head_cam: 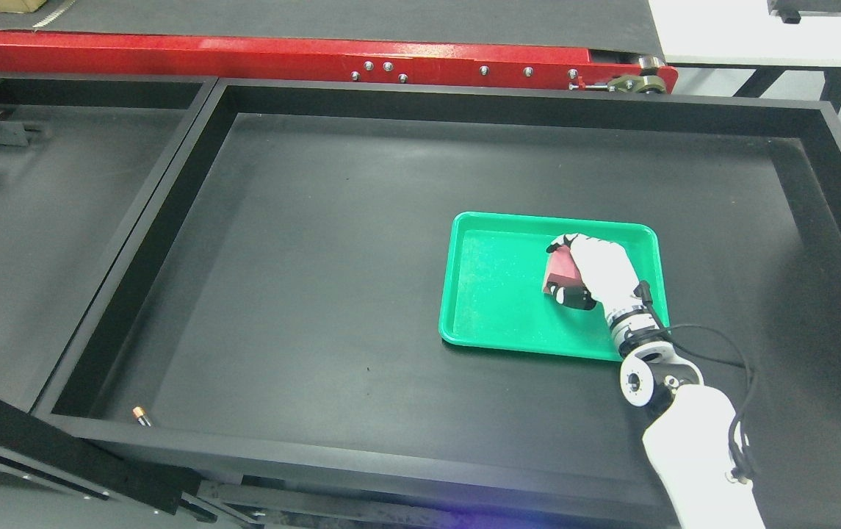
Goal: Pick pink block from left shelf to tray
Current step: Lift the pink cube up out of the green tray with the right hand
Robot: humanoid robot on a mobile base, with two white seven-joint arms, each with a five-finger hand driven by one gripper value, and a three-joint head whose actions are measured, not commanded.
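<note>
Pink block (561, 270) half hidden under right robot hand (596, 270), over green tray (493, 294)

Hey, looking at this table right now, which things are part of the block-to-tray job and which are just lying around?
Part of the job:
- pink block, held in the right hand
- green tray, directly under that hand

Just lying about:
- small copper-tipped item in the near left corner of the black bin
- red conveyor frame behind the bin

This looks like a factory or robotics test workshop: black walled work bins (508, 103) stand beside a red-framed conveyor belt (302, 55) with bolts and a roller, over a grey floor.
</note>
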